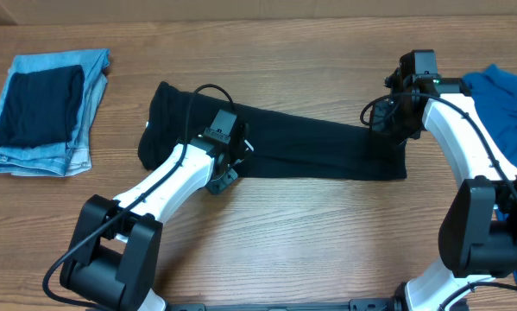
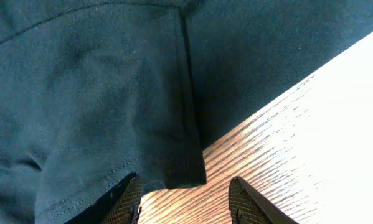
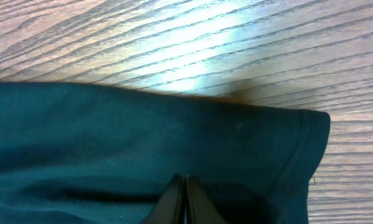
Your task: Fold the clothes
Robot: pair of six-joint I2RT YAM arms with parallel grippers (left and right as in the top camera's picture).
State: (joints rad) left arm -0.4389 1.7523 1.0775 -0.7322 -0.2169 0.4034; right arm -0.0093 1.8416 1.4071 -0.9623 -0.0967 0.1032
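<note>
Overhead: black T-shirt [image 1: 310, 147], folded into a long band, is laid across the worktop [image 1: 327, 242]; left gripper [image 1: 225, 179] is at its near edge, right gripper [image 1: 381, 117] at its right end.
Left wrist: fingers [image 2: 127, 199] are held apart, released, at the hem.
Right wrist: fingers [image 3: 174, 202] are clenched together on the fabric; a pinch cannot be confirmed.

A robotics lab, by its fittings: a left arm [image 1: 163, 186] and a right arm [image 1: 465, 147], white with black joints and trailing cables, stood at a wood-grain tabletop [image 1: 327, 233] where a black T-shirt [image 1: 327, 151], folded jeans [image 1: 85, 104] and a blue garment [image 1: 504, 108] lay.
</note>
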